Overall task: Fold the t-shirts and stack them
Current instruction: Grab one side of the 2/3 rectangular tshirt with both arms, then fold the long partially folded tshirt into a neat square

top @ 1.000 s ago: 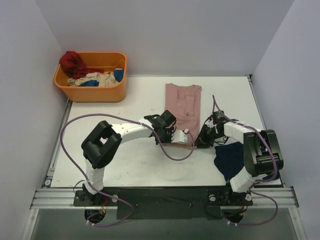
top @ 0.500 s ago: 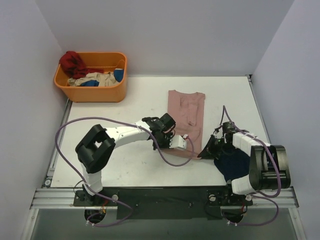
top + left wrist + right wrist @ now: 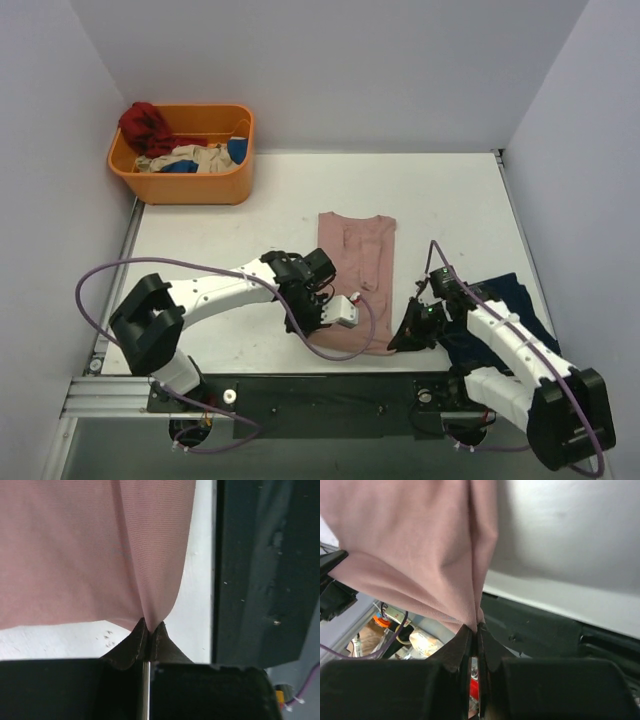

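The dusty-pink t-shirt [image 3: 355, 270] lies stretched lengthwise on the white table, its near end close to the front edge. My left gripper [image 3: 318, 322] is shut on its near left corner; the left wrist view shows the pink cloth [image 3: 100, 545] pinched between the jaws [image 3: 149, 630]. My right gripper [image 3: 402, 338] is shut on its near right corner, and the pink cloth [image 3: 425, 545] hangs from the closed jaws [image 3: 476, 630]. The dark navy t-shirt [image 3: 500, 310] lies crumpled at the right, under the right arm.
An orange basket [image 3: 185, 180] with several bunched clothes stands at the back left. A black strip [image 3: 330, 400] runs along the table's front edge. White walls close in the left, back and right sides.
Both grippers have pulled the pink shirt's near end toward the front edge. The whole shirt slid nearer and slightly left. The right arm swung down over the navy shirt.
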Tool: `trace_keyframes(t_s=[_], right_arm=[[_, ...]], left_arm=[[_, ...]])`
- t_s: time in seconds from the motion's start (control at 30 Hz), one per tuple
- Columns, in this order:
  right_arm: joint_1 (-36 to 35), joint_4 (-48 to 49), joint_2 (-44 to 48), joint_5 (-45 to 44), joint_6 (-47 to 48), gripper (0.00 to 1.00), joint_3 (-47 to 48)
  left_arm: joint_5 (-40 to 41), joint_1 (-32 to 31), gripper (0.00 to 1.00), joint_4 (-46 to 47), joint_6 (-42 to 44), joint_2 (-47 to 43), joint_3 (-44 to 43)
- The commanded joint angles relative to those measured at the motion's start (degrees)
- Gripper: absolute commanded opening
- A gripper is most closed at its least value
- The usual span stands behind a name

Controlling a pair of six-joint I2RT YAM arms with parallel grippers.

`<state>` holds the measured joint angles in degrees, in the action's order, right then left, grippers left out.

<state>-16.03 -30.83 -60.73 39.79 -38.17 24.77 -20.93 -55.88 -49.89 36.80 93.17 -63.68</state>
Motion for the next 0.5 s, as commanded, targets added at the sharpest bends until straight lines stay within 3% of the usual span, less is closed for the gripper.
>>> trace_keyframes(t_s=[0.0, 0.27, 0.4, 0.47], right_arm=[[-3.8, -15.9, 8.8, -4.4, -5.1, 0.0, 4.2], [-16.3, -30.8, 14.3, -1.0, -9.9, 0.0, 12.8], [-17.6, -35.5, 14.0, 0.8, -9.7, 0.0, 19.5], [-17.5, -34.9, 11.3, 1.2, -8.1, 0.0, 22.8]], left_arm=[[-2.5, 0.2, 0.0, -15.3, -3.0, -6.3, -1.8], [-11.2, -2.6, 0.0, -31.6, 2.0, -11.9, -4.5], [-14.8, -1.5, 0.0, -38.3, 5.2, -12.7, -9.1], [-16.4, 1.9, 0.0, -38.9, 5.4, -11.8, -11.7]])
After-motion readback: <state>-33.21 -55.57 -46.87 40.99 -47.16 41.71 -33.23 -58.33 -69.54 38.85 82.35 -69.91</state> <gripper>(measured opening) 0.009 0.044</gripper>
